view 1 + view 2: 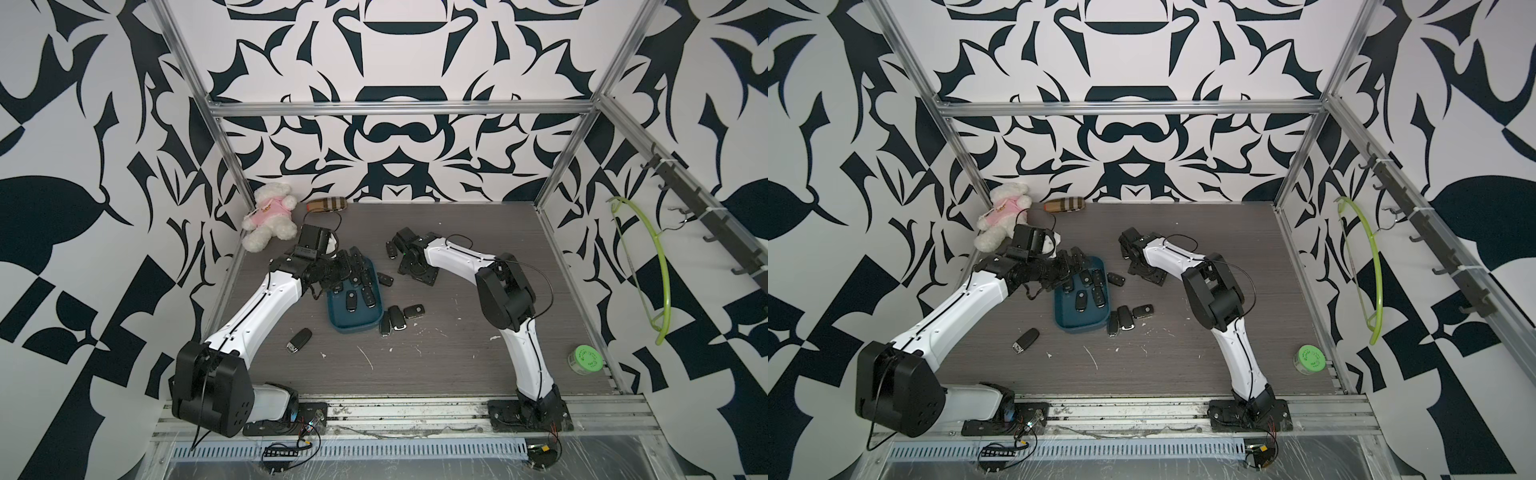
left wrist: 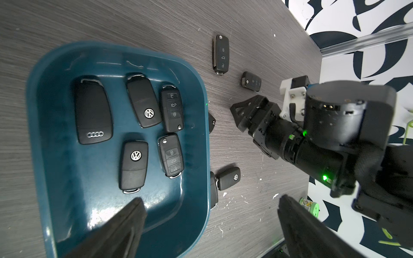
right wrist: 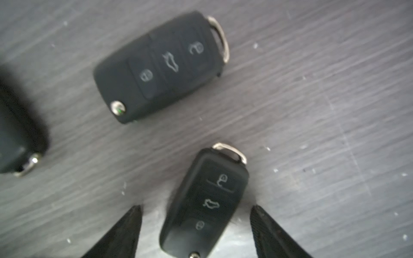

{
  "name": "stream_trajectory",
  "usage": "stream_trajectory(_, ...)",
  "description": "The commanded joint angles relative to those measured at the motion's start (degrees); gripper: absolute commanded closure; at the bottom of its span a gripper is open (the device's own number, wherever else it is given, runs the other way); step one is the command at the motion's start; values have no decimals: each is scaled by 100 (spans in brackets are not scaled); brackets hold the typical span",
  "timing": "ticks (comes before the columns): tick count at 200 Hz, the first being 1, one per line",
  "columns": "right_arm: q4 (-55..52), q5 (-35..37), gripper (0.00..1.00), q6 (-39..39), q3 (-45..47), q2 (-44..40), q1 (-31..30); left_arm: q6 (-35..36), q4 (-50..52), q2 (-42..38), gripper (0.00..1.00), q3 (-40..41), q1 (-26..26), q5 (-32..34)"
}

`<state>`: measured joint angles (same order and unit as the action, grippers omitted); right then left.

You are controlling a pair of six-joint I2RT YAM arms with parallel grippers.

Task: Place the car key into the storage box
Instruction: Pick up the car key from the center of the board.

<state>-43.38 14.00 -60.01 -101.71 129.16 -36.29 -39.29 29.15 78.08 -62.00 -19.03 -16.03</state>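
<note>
Top view: right gripper (image 1: 392, 247) sits low at the table (image 1: 457, 332), close beside the storage box (image 1: 357, 329); the left gripper (image 1: 355, 259) hovers over it and could block the drop.
Left wrist: left jaws wide apart, empty.
Right wrist: jaws apart, straddling the car key (image 3: 204, 205) lying skewed on the table; a pinch may twist it loose.

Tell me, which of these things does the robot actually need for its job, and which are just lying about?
For the job: storage box; car keys in it; loose car keys.
Lying about: teddy bear; plaid pouch; green hanger; green tub.
</note>
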Motion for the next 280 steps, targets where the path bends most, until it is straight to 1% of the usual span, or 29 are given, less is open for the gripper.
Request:
stream_trajectory(1,-219,231,22,-55,-306,68,13,224,65,124,1,-237,4,-161)
stream_trajectory(12,-220,269,23,-53,-361,106,41,276,131,151,1,-292,4,-206)
stream_trajectory(26,-233,285,26,-64,-424,163,85,366,199,187,1,-339,4,-276)
stream_trajectory(46,-275,308,35,-55,-514,238,96,433,204,201,1,-306,4,-316)
stream_trajectory(60,-345,247,39,-54,-517,258,96,394,202,191,1,-289,4,-295)
stream_trajectory(62,-351,233,40,-52,-510,258,96,384,198,183,1,-287,4,-289)
stream_trajectory(78,-349,183,48,-53,-374,187,87,244,81,107,1,-215,4,-295)
stream_trajectory(100,-215,175,55,24,-130,14,85,167,41,35,1,-173,0,-303)
stream_trajectory(111,-152,182,69,88,-32,-76,87,176,108,-6,1,-165,4,-266)
stream_trajectory(119,-144,191,74,119,17,-138,87,188,148,-50,1,-140,4,-243)
stream_trajectory(154,-233,230,73,320,59,-315,68,-6,119,-337,1,58,-4,-190)
stream_trajectory(176,-254,270,73,517,21,-425,0,-46,279,-461,1,118,-4,11)
stream_trajectory(180,-284,270,73,553,-8,-439,-15,-67,317,-665,1,125,-2,54)
stream_trajectory(200,-464,277,72,727,-196,-513,-129,-180,278,-1037,1,360,-4,195)
stream_trajectory(217,-535,361,72,835,-268,-680,-296,-254,256,-1277,1,582,4,322)
stream_trajectory(237,-514,337,73,905,-322,-867,-532,-194,510,-1368,1,576,4,469)
stream_trajectory(266,-625,251,72,952,-663,-893,-957,-160,809,-1618,1,560,4,862)
stream_trajectory(280,-644,270,72,990,-896,-845,-1208,-173,979,-1810,1,567,4,1179)
